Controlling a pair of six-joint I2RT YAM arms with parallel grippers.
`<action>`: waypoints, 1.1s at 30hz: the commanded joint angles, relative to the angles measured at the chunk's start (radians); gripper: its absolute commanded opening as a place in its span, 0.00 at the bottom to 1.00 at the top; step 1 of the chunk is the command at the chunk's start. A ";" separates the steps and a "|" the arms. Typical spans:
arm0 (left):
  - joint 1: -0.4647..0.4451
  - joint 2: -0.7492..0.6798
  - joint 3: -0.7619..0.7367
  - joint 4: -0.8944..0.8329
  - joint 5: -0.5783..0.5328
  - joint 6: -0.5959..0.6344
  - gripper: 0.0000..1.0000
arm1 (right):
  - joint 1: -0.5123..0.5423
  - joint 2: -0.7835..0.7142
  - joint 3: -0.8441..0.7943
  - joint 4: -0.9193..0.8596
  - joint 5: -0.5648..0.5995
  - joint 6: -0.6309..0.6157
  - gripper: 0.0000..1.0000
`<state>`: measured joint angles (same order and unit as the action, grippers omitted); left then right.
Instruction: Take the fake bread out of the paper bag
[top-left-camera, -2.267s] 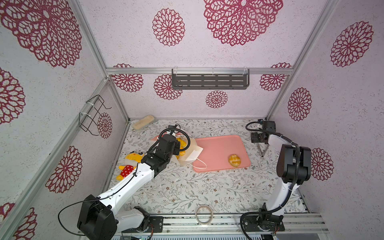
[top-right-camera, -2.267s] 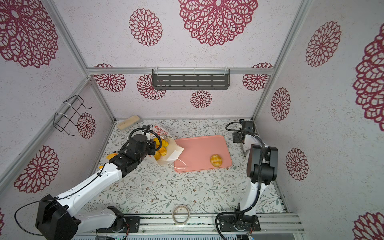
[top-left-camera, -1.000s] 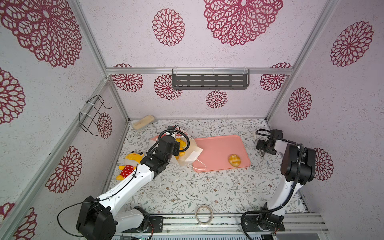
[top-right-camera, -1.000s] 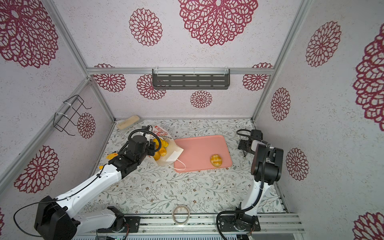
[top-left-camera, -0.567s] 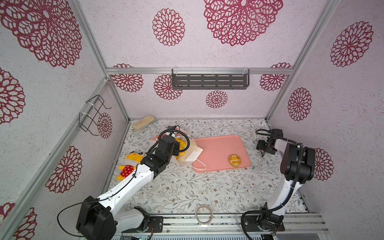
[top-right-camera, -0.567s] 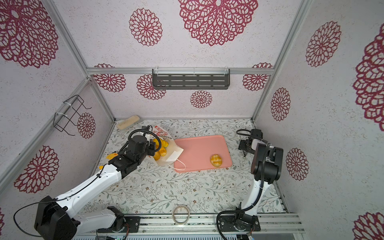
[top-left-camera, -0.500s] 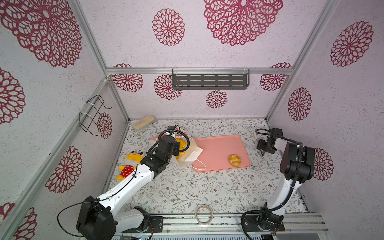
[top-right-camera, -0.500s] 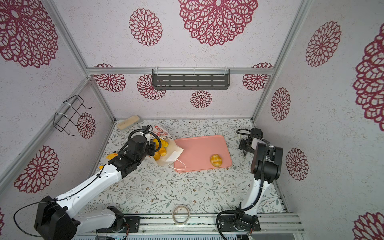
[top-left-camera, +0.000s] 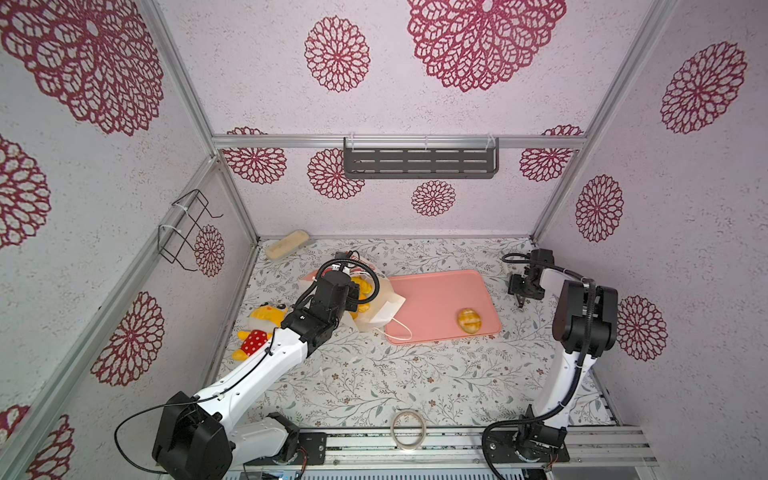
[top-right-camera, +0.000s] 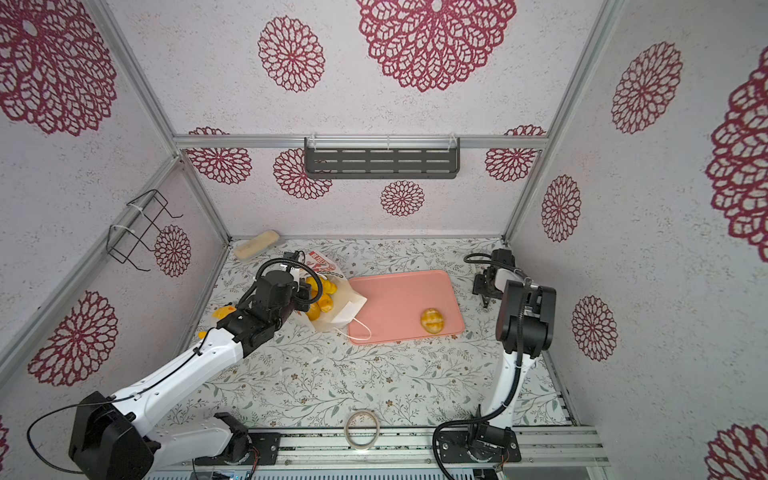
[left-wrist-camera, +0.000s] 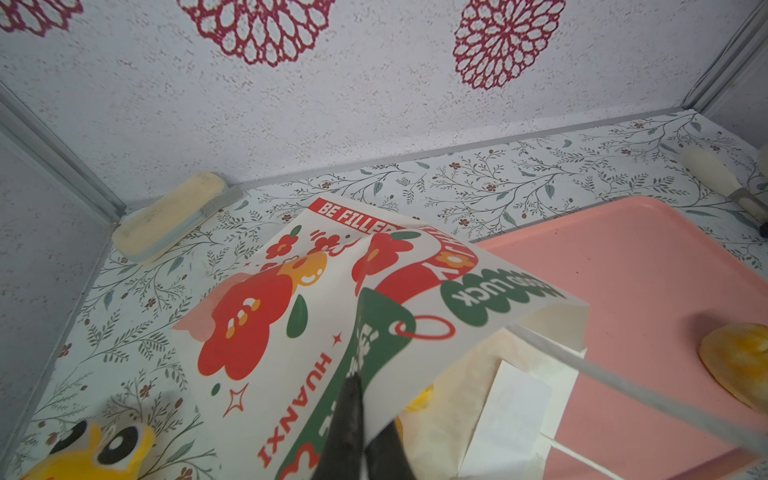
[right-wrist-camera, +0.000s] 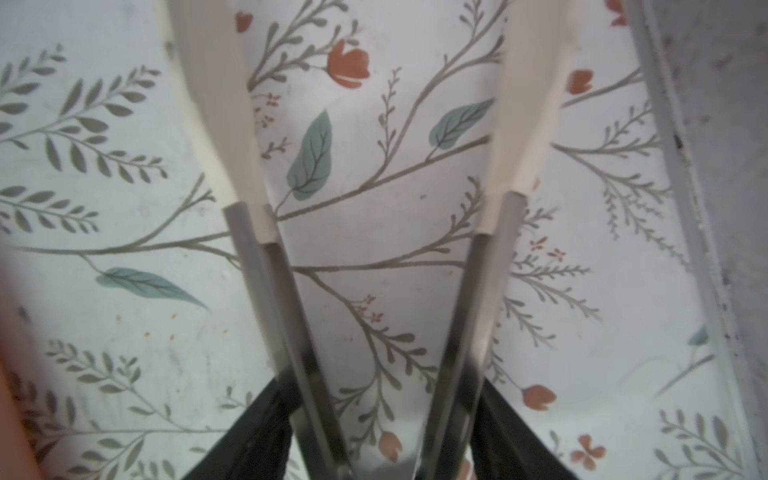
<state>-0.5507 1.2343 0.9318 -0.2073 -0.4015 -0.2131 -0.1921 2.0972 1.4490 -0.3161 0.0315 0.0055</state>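
The left fingers (left-wrist-camera: 349, 419) are pressed together on the printed upper wall of the paper bag (left-wrist-camera: 316, 307), and that wall is held lifted off the desk (top-left-camera: 374, 374). Right beside them, in the bag's open mouth, yellow fake bread (top-right-camera: 321, 296) is seen piled up; it shows in both top views. A white cord handle (top-left-camera: 401, 330) is draped from the bag onto the pink tray (top-left-camera: 440, 291), which is met just beyond these fingers, with the bag's edge touching its rim. Further out on the tray, between the two sets of fingers, a round bun (top-left-camera: 469, 321) is found lying alone, well apart from the bag. Behind the left fingers, beside the forearm, a yellow plush toy (top-left-camera: 262, 328) is spotted on the desk.

Across the tray, the right fingers (right-wrist-camera: 249, 436) are closing around the metal arms of a pair of tongs (right-wrist-camera: 528, 124). The tongs' cream tips are kept spread, and only the floral desk is seen between them. These fingers are held past the tray's outer edge, near the side wall, well away from bag and bread.
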 joint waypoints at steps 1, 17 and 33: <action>0.007 -0.021 -0.004 -0.016 -0.003 -0.006 0.00 | 0.010 0.028 -0.025 -0.096 0.036 -0.021 0.53; 0.009 -0.030 -0.010 0.005 0.019 -0.024 0.00 | 0.010 -0.289 -0.193 -0.146 -0.047 0.066 0.37; 0.008 -0.047 -0.003 0.016 0.035 -0.018 0.00 | 0.010 -0.637 -0.248 -0.450 -0.297 0.204 0.45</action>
<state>-0.5449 1.2175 0.9302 -0.2085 -0.3817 -0.2325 -0.1814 1.5311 1.1717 -0.6785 -0.1860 0.1593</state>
